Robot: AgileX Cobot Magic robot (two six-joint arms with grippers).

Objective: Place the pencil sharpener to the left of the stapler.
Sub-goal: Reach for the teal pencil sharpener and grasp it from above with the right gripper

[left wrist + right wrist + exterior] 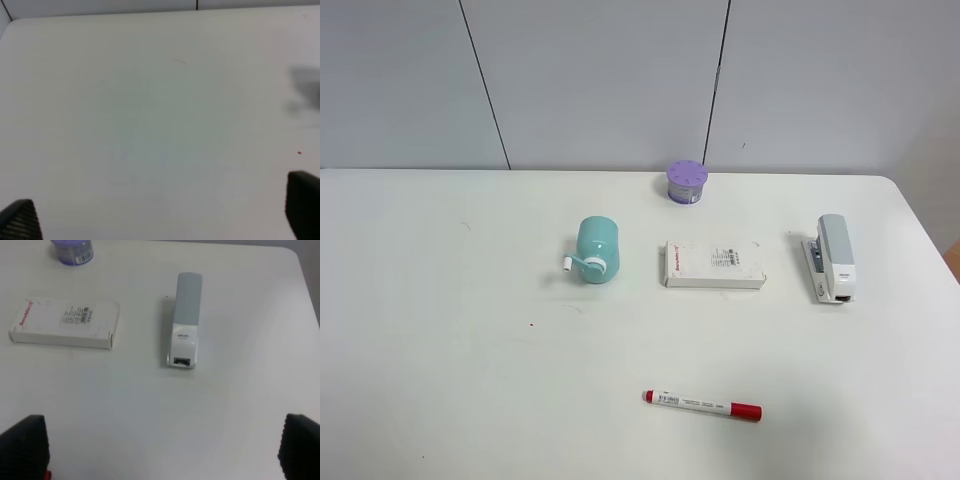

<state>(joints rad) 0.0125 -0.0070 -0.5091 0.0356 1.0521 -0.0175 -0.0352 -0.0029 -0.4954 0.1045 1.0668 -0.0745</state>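
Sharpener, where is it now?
In the high view, the sharpener sits left of centre, just left of the white box; the stapler is to the right of the box.

I count five loose items on my desk (440, 350), one of each kind: one teal pencil sharpener (596, 248), one grey-and-white stapler (835, 257), one flat white box (714, 264), one purple round container (687, 181) and one marker pen (703, 404) with red ends. A single desk carries all five. Through the wrist cameras I count two hands, the left hand (161, 212) and the right hand (161, 446). Each one shows two dark fingertips (20, 222), so four in all.
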